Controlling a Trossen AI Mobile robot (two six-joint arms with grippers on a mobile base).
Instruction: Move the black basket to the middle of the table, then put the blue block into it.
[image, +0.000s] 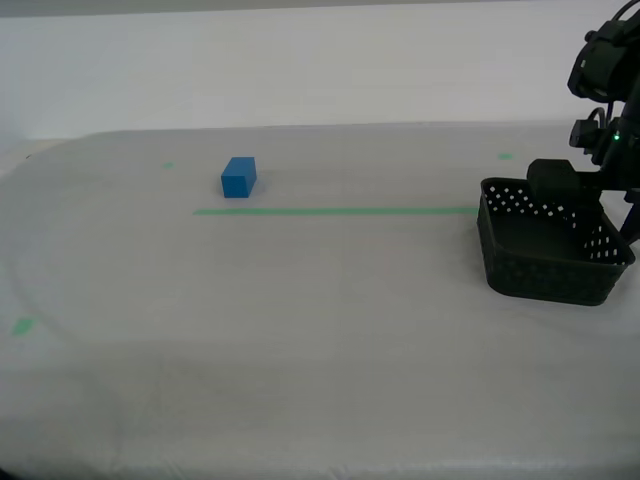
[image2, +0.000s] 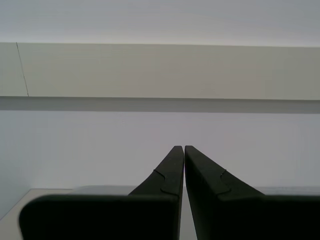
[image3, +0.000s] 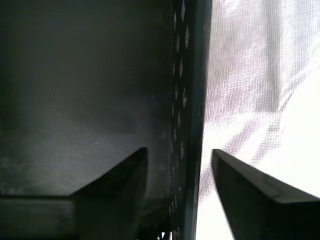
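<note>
lab test bench | cloth-covered table (image: 300, 380) | green tape line (image: 335, 211)

Black hole-dotted basket (image: 548, 262), blue block (image: 238, 177), green-taped whitish table (image: 300, 340).

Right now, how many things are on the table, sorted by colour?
Blue: 1, the small solid blue block.
Black: 1, the square perforated black plastic basket.
Total: 2 things on the whitish-grey cloth table.

Open cloth all around the blue block (image: 238, 177); the table (image: 300, 330) is bare toward 6 o'clock. At 3 o'clock the black basket (image: 548, 255) and an arm block passage.
</note>
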